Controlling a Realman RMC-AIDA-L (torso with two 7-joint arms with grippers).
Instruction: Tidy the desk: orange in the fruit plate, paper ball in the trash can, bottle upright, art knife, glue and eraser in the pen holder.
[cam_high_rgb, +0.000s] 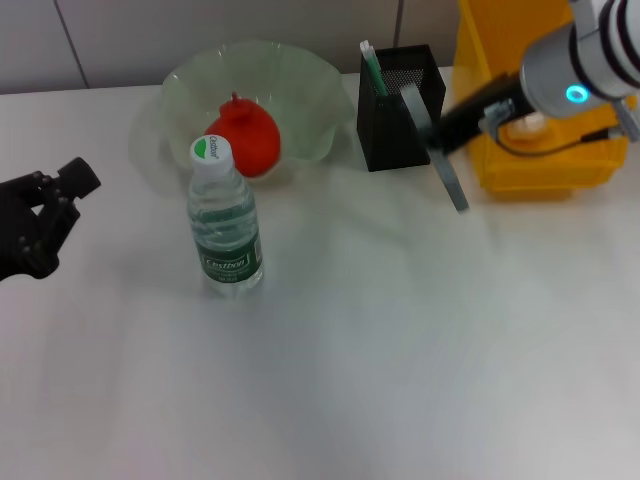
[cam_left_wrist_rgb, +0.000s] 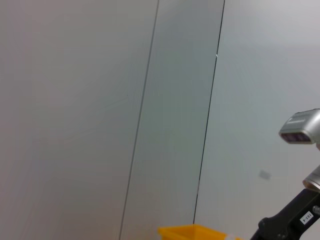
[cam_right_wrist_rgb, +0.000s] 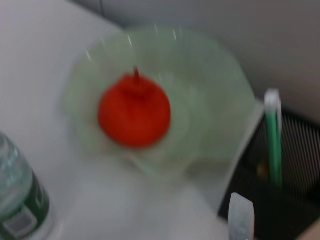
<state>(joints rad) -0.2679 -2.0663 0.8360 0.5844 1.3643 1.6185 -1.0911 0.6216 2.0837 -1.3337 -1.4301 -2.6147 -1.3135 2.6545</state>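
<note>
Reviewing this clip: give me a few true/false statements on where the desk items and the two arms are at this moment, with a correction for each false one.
1. The orange lies in the fruit plate. True.
2. The bottle lies on its side. False: it stands upright on the table, cap up, in front of the fruit plate.
3. The pen holder stands between the fruit plate and the trash can. True.
4. The right gripper is over the bottle. False: it is beside the pen holder, in front of the trash can.
5. The left gripper holds the orange. False: it sits at the table's left edge, away from everything.
</note>
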